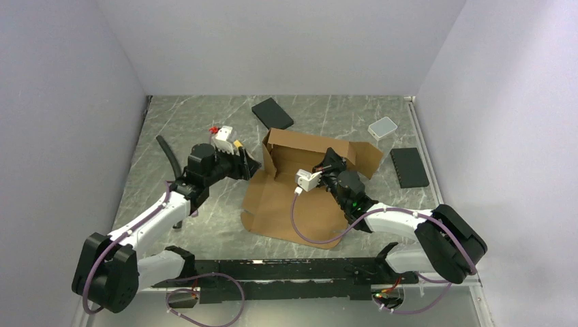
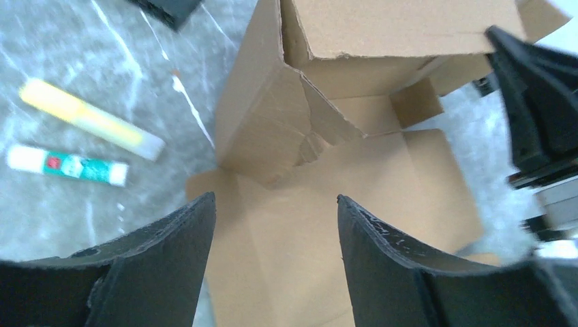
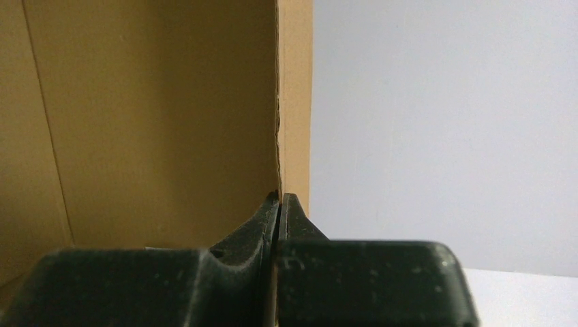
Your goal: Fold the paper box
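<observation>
The box, matte brown creased cardboard, lies mid-desk, rear and left walls raised, long axis running away from our arms. Our right gripper, reaching forward, is clamped on a raised wall's edge. Our left gripper hovers with fingers apart at the left wall.

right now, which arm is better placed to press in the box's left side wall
Left. The left claw is open and free, facing the raised left wall of the paper box. The right claw is shut on an upright panel's edge, so letting go might drop that panel.
</observation>
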Controlling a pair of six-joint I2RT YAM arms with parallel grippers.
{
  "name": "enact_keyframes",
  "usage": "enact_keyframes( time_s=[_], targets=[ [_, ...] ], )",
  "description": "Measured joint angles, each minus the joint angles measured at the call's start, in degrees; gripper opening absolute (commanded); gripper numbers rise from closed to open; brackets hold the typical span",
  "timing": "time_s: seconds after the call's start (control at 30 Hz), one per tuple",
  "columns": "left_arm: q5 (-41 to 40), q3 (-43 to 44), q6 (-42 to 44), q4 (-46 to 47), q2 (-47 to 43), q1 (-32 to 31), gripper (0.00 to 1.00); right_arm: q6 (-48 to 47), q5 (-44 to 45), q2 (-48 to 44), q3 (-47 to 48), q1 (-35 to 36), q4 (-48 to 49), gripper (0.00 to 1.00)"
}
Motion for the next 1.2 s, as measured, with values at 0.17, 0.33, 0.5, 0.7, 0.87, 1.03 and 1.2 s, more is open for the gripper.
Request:
enact_keyframes(
  time_s=[0.17,0.33,0.5,0.7,0.87,1.03,1.2],
  targets=[
    [-0.9,-4.2,13.8,11.2,4.5,0.0,0.74,0.7,0.0,0.0,0.4,0.0,-0.5,0.0],
    [0.5,-3.6,23.3,19.8,15.3,0.0,0.74,1.2,0.0,0.0,0.8,0.0,-1.2,0.0],
    [3.7,-1.6,26.8,29.3,25.1,0.0,0.72,1.4,0.0,0.0,0.9,0.0,-1.4,0.0],
    [5.0,0.4,26.8,39.4,32.1,0.0,0.64,1.4,-0.3,0.0,0.9,0.2,-1.6,0.0],
    [4.3,0.7,26.2,46.3,36.4,-1.3,0.49,1.4,-0.2,0.0,0.9,0.5,-1.6,0.0],
    [0.4,1.7,26.2,52.3,40.2,-3.9,0.37,1.4,0.1,0.0,0.9,1.0,-1.9,0.0],
    [-8.5,2.8,26.0,57.7,43.8,-6.1,0.01,2.4,0.3,0.0,1.4,1.1,-2.7,0.0]
  ],
)
